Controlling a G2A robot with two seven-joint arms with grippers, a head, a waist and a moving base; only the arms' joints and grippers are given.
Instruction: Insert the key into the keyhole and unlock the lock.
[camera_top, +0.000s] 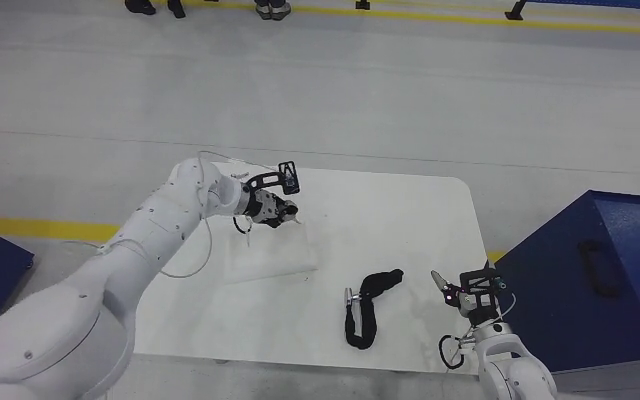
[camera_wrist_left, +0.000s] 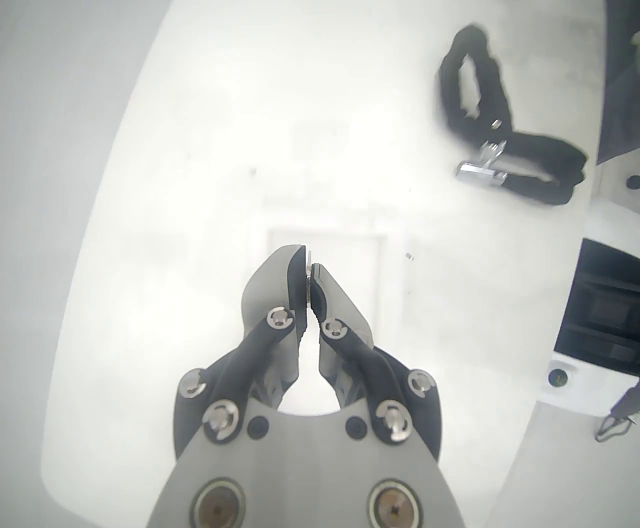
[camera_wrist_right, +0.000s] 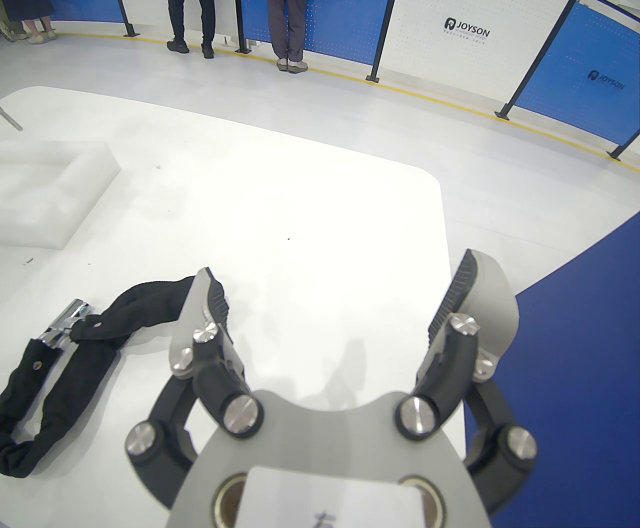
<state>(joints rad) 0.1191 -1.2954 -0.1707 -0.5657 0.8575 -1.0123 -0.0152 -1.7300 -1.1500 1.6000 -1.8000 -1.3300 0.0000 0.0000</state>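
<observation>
We hold our left arm stretched out ahead with the wrist bent. The left end effector (camera_wrist_left: 308, 267) has its fingers pressed together at the tips on a thin key (camera_wrist_left: 309, 257). Our right end effector (camera_wrist_right: 337, 267) sits well to its right, nearer our body, fingers spread wide.

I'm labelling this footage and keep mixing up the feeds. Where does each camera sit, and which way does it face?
Top view: above the arms, looking down at the white table; both arms show.
Left wrist view: on the left wrist, facing down over the left gripper, shut on the key, above the foam block.
Right wrist view: on the right wrist, looking across the table past the open right gripper.
All three share the chain lock.
</observation>
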